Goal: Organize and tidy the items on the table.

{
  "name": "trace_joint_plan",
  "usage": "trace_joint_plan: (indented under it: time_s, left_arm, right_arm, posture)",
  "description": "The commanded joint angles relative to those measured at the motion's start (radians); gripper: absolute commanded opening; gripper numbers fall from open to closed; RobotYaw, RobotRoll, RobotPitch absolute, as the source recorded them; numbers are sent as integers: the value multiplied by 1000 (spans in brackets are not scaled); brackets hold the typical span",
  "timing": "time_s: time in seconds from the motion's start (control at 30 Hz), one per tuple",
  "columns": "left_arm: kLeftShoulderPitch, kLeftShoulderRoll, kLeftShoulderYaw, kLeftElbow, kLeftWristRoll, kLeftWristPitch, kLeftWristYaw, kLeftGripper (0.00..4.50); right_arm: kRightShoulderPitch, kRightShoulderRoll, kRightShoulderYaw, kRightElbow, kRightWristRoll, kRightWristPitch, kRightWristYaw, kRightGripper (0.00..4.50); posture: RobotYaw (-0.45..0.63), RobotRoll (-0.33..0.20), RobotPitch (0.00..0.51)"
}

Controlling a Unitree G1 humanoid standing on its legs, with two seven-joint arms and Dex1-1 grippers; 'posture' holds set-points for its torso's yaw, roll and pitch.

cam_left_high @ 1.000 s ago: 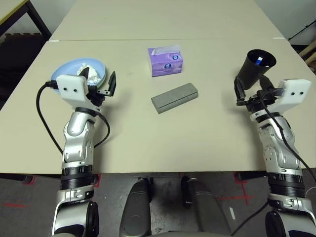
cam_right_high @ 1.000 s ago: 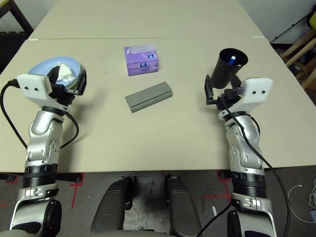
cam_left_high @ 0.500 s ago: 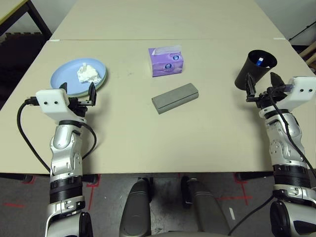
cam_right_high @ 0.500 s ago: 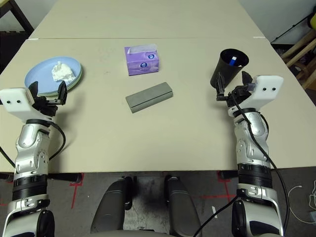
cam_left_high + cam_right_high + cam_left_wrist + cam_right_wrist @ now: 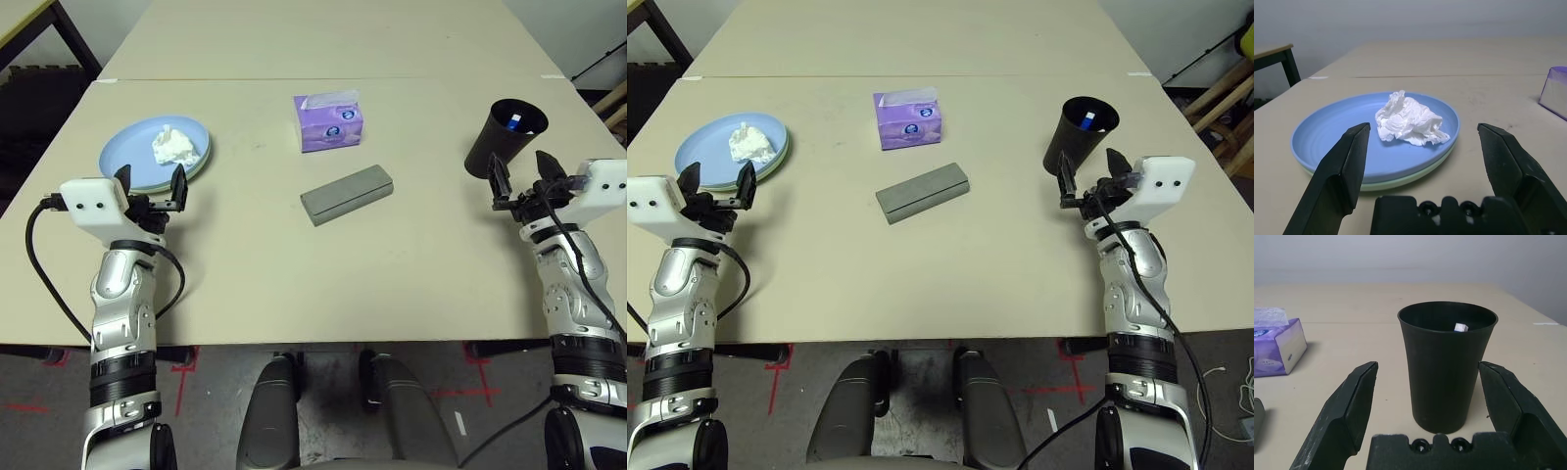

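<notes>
Both jaws spread wide, crumpled tissue (image 5: 1409, 120) on stacked plates (image 5: 1327, 142) just beyond left jaws, seemingly untouched.

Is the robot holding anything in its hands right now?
No. The left gripper is open and empty, short of the blue plate. The right gripper is open and empty too, near the black cup.

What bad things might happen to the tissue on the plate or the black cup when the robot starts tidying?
1. The crumpled tissue lies loose on the blue plate, which sits on a green plate. If the open left gripper nudges the stack, the tissue might roll off.
2. The black cup is tall and upright, right in front of the open right gripper. A clumsy push could tip it and spill the small thing inside.
</notes>
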Motion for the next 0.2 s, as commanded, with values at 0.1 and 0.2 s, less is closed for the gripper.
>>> trace_joint_plan:
  time_s: [0.1, 0.2]
  left_arm:
    - [15, 14, 12, 22, -12, 5, -8, 4500]
    - [16, 15, 12, 27, -14, 2, -10, 4500]
  right_arm:
    - [15, -3, -12, -12, 12, 17, -2, 4479]
    - [13, -3, -11, -14, 13, 23, -3, 4479]
  posture:
    - [110, 0, 177]
    - [112, 0, 176]
